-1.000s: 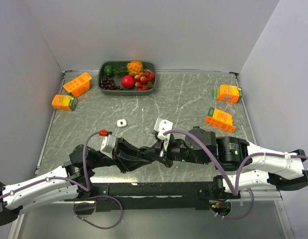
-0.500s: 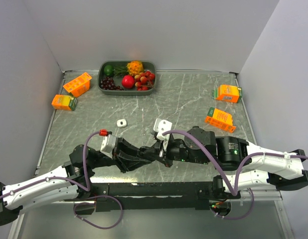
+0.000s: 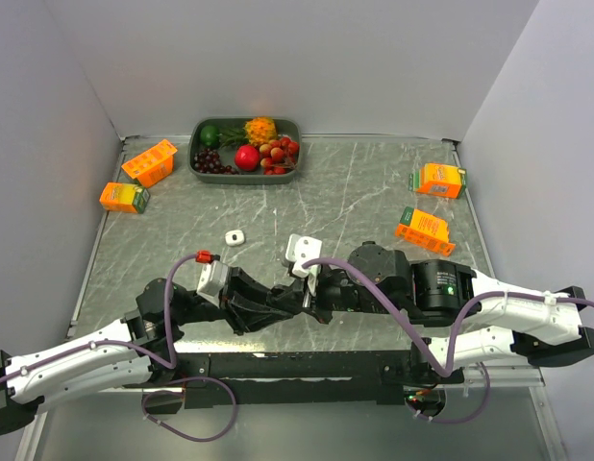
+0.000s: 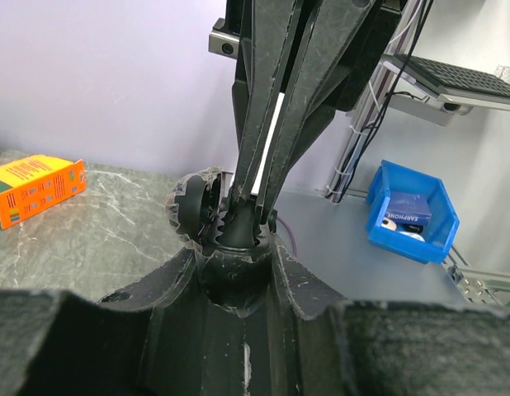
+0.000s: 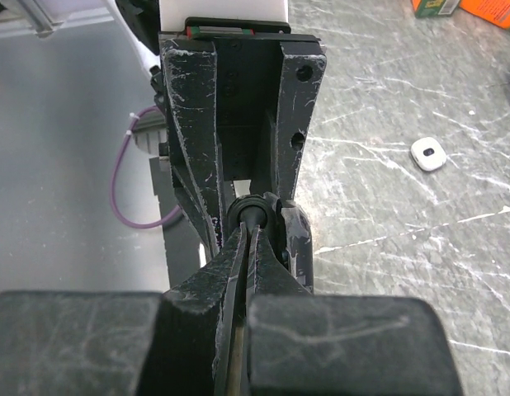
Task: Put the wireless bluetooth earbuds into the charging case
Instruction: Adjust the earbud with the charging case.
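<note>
Looking down from above, the left gripper (image 3: 289, 300) and right gripper (image 3: 311, 293) meet nose to nose at about 6 o'clock on the marble table (image 3: 374, 192). What sits between them is lost among black parts. A small white square object lies alone on the marble, at 10 o'clock from that meeting point and well apart from it. A fruit tray (image 3: 194, 163) stands at 12 o'clock, with orange cartons (image 3: 124, 197) at 10 and 2 o'clock.

On the left wrist camera, the left claw is clamped on a black, rounded charging case (image 4: 229, 256). A domed part (perhaps its lid) stands off at 10 o'clock. The right gripper's fingers (image 4: 263, 124) come down from 12 o'clock, pressed together, with their tips at the case's top. Whether a black bud is pinched there cannot be made out. One carton is cut off at 9 o'clock, and a blue bin (image 4: 412, 216) sits at 3 o'clock beyond the table.

On the right wrist camera, the claw's own fingers show no gap. Their tips touch the case's dark round rim (image 5: 253, 208), which the left claw's scratched jaws hold from 12 o'clock. The case's inside is hidden. The small white square object lies at 2 o'clock.
</note>
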`<state>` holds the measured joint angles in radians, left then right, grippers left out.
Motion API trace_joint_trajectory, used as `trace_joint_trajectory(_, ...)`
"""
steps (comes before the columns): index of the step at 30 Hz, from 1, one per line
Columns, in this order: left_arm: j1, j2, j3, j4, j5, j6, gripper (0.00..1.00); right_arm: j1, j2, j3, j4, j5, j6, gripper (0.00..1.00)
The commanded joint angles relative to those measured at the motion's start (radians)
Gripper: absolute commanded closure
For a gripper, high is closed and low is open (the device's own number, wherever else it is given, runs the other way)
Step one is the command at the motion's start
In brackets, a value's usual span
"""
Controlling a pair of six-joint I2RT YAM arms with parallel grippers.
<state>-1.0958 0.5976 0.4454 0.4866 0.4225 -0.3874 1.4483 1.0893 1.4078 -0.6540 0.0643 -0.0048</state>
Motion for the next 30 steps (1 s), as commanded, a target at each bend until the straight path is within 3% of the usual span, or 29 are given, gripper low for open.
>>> trace_joint_trajectory(1, 0.002, -0.005, 0.046, 0.073, -0.019, 0.001, 0.99, 0.003, 0.009, 0.026, -0.047, -0.046, -0.008, 1.0)
trace_joint_trajectory(5, 0.002, -0.004, 0.044, 0.075, -0.024, 0.001, 0.99, 0.003, -0.005, 0.029, -0.039, -0.028, -0.003, 0.74)
trace_joint_trajectory(8, 0.002, -0.005, 0.041, 0.073, -0.022, 0.001, 0.99, 0.003, -0.019, 0.033, -0.033, -0.009, 0.002, 0.66)
trace_joint_trajectory(16, 0.002, -0.013, 0.032, 0.067, -0.027, -0.005, 0.99, 0.003, -0.058, 0.079, -0.012, -0.001, -0.003, 0.6)
trace_joint_trajectory(22, 0.002, -0.013, 0.03, 0.064, -0.022, -0.007, 0.99, 0.003, -0.135, 0.065, 0.048, 0.146, -0.018, 0.61)
trace_joint_trajectory(26, 0.001, -0.005, 0.038, 0.061, -0.011, -0.005, 0.99, 0.001, -0.092, 0.092, -0.01, 0.241, -0.014, 0.58)
trace_joint_trajectory(30, 0.002, 0.007, 0.042, 0.07, -0.004, -0.007, 0.99, 0.001, -0.055, 0.085, -0.024, 0.243, -0.001, 0.53)
